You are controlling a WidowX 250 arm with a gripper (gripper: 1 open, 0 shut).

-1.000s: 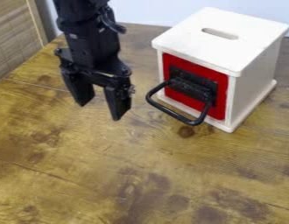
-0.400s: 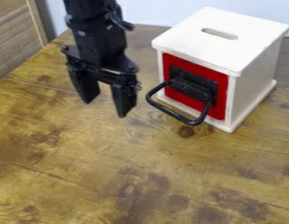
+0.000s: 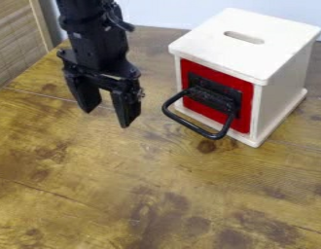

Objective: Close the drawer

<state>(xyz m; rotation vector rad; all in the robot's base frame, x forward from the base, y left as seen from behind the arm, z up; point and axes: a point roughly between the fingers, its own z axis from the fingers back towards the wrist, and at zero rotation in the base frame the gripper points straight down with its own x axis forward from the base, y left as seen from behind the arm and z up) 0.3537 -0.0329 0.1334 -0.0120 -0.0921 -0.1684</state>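
The drawer [image 3: 215,95] shows a red front panel with a black inset, set in a cream wooden cube [image 3: 248,49] at the upper right. Its large black loop handle [image 3: 196,115] sticks out toward the lower left, over the table. The red panel looks about flush with the cube's front. My black gripper [image 3: 105,105] hangs to the left of the handle, a short gap away from it. Its two fingers [image 3: 128,105] point down, spread apart, with nothing between them.
The wooden table [image 3: 137,195] is worn, with dark stains. A slot [image 3: 245,38] is cut in the cube's top. Slatted wooden panelling [image 3: 14,39] stands at the far left. A pale wall runs behind the cube.
The gripper shifted right toward the handle, then moved back left and slightly up. The drawer and cube have not moved.
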